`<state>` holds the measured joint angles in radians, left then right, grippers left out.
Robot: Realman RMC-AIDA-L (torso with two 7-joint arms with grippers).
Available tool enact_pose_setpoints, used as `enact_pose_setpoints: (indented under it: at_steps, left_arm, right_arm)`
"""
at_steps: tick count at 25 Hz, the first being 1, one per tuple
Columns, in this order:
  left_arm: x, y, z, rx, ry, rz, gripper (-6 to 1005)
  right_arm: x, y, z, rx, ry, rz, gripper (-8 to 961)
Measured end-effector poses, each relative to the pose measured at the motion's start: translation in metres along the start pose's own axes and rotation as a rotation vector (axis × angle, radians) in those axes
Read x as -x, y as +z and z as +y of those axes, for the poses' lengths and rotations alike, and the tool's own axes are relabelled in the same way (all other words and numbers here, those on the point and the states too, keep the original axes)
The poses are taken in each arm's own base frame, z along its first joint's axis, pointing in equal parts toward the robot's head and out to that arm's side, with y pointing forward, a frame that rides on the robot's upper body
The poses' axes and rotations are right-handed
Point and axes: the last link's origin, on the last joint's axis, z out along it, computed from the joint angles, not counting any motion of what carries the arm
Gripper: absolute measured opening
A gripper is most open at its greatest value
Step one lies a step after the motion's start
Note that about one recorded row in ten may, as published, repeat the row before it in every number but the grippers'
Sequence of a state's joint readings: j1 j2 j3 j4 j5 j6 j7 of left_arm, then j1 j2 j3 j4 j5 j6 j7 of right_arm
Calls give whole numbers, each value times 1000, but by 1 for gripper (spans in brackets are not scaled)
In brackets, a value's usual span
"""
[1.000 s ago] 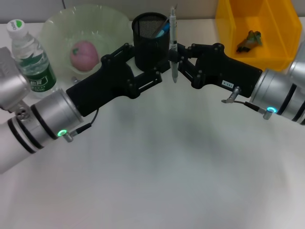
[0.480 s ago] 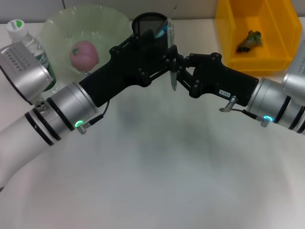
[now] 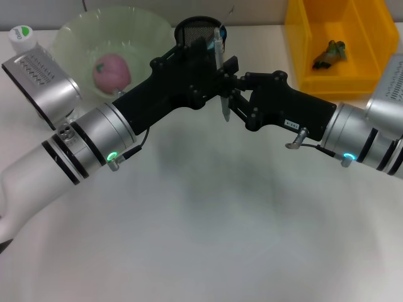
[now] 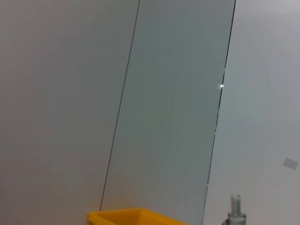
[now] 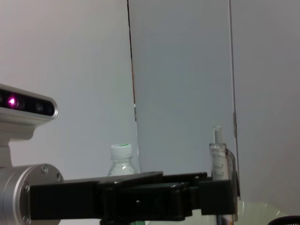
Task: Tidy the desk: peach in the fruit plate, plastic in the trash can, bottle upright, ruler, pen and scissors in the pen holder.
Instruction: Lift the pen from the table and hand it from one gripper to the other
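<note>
Two grippers meet at pen [image 3: 219, 82], held upright just before pen holder [image 3: 192, 29]: left gripper [image 3: 217, 66] fingers open at its upper part, right gripper [image 3: 232, 97] fingers at lower part, closure cannot tell. Peach [image 3: 111, 72] lies in fruit plate [image 3: 135, 25]. Bottle [image 3: 24, 38] upright, far left. Trash can [image 3: 371, 60] holds scrap.

Clear pen [image 3: 221, 75] stands near-upright just before the black mesh pen holder [image 3: 194, 28].

Peach [image 3: 111, 71] in fruit plate [image 3: 75, 38]
</note>
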<state>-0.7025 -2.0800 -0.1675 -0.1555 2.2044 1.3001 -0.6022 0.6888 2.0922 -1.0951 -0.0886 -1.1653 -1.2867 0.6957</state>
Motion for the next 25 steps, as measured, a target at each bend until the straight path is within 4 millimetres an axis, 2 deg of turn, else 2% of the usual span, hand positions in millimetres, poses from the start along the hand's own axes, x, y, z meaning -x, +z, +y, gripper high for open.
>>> enact_pose_setpoints:
  at_steps: [12, 19, 25]
  left_arm:
    - [0, 2, 0, -4, 18, -2, 717]
    - [1, 6, 0, -7, 14, -21, 369]
    - [1, 7, 0, -6, 14, -20, 227]
  right_arm:
    - [-2, 0, -1, -9, 0, 11, 256]
    - [-2, 1, -2, -12, -2, 20, 265]
    - [-2, 2, -3, -14, -2, 19, 272]
